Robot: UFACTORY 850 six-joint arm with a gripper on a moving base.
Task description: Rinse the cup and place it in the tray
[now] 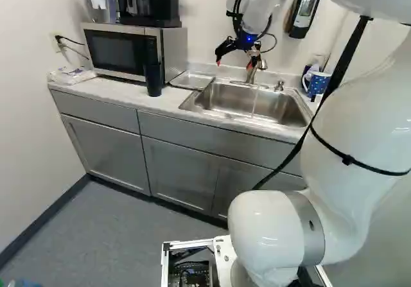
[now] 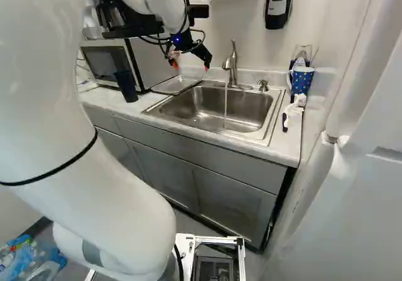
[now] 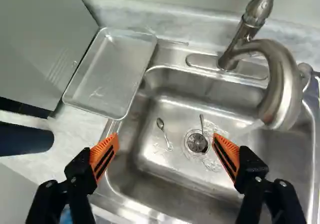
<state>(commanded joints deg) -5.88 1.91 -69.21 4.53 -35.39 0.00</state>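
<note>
Plainly, the gripper (image 3: pixel 166 138) stood spread wide and empty; a low sideways approach risked toppling the dark cup (image 1: pixel 153 80), left of centre in the left base view.

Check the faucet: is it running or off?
Running: a thin stream of water falls from the faucet into the sink.

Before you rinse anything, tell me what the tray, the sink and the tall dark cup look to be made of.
The tray: thin metal, perhaps aluminium, satin silver with soft reflections and a raised rim. The sink: likely brushed stainless steel, grey with blurred, streaky highlights. The tall dark cup: smooth, fairly matte, either plastic or coated metal; its even dark surface leaves that open.
</note>
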